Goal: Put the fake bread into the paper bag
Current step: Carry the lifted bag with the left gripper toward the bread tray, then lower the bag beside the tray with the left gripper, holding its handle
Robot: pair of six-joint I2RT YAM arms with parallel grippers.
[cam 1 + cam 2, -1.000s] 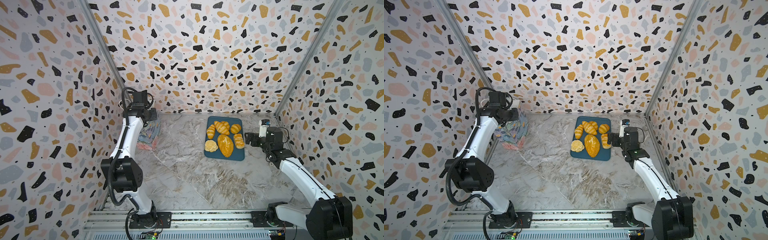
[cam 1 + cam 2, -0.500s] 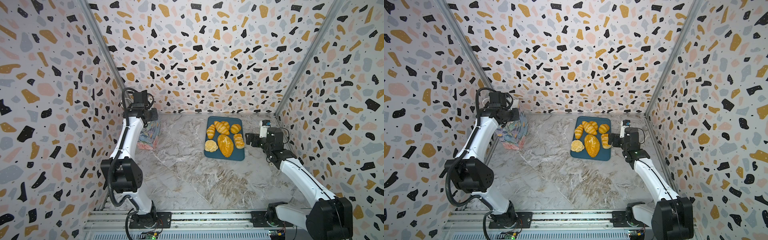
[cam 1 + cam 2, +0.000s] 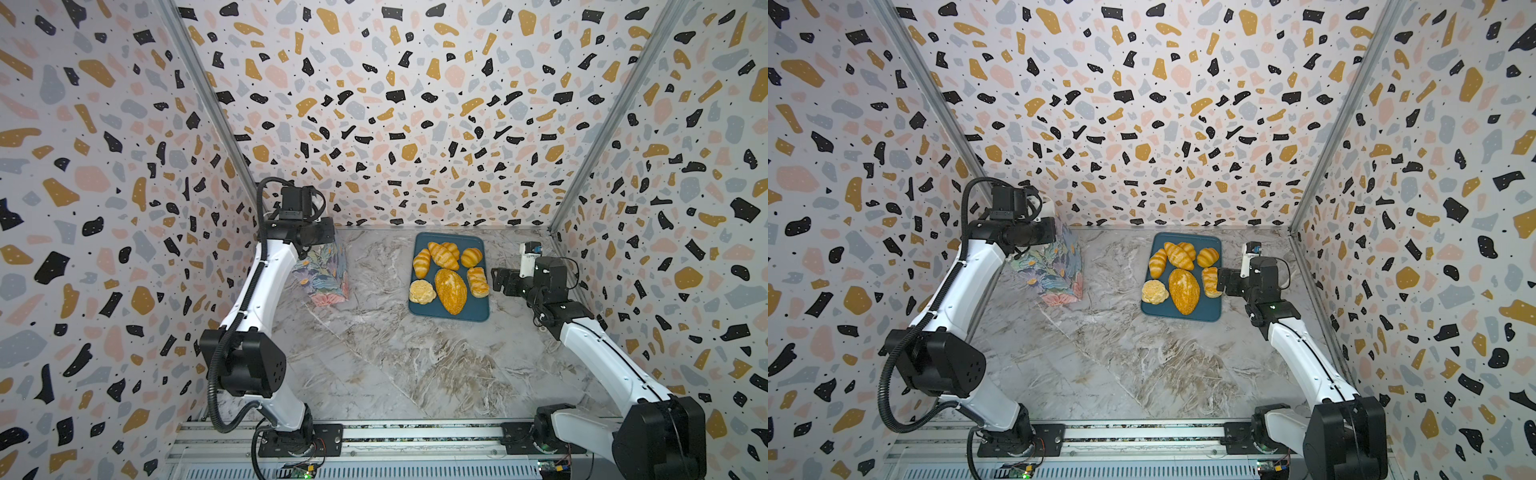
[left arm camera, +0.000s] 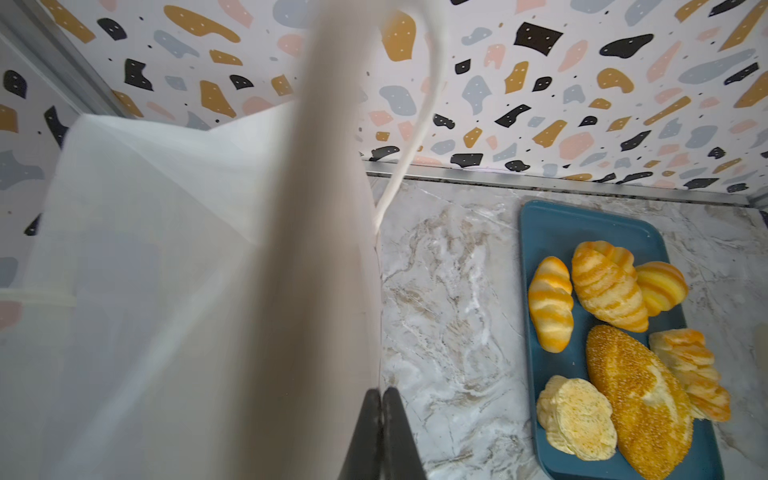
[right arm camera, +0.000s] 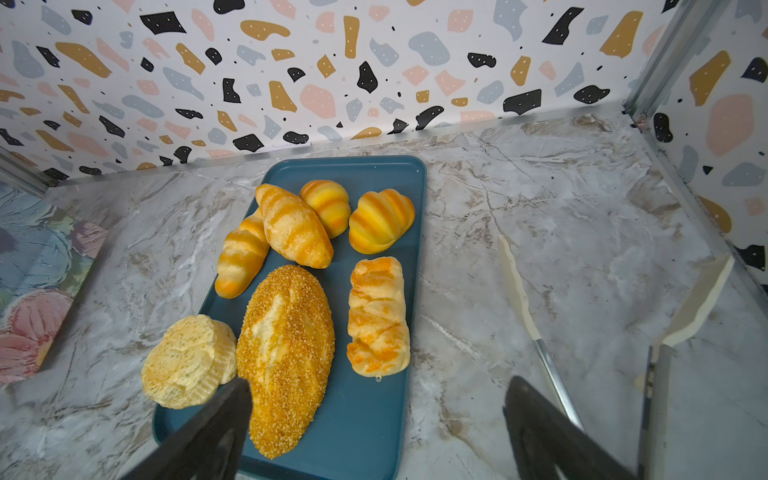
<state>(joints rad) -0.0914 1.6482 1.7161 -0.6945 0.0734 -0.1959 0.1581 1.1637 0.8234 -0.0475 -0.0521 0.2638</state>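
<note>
Tear or slip possible: left gripper (image 4: 380,411) pinches paper bag's (image 3: 322,274) thin rim, well apart from tray (image 3: 478,309); right gripper (image 5: 377,388) jaws spread beside tray.

You are looking into a booth closed on three sides. The back wall (image 3: 395,104), the left wall (image 3: 83,208) and the right wall (image 3: 685,208) carry the same white terrazzo print, with ochre, pink, grey-blue and black chips. Grey metal posts (image 3: 210,104) run up both back corners, and a metal strip (image 4: 540,182) lines the foot of the back wall. Your counter (image 3: 395,365) is a marble-look sheet, grey-white with brown veins. A ribbed aluminium rail (image 3: 415,434) runs along its near edge. The light is soft and even, and the shadows are faint.
</note>
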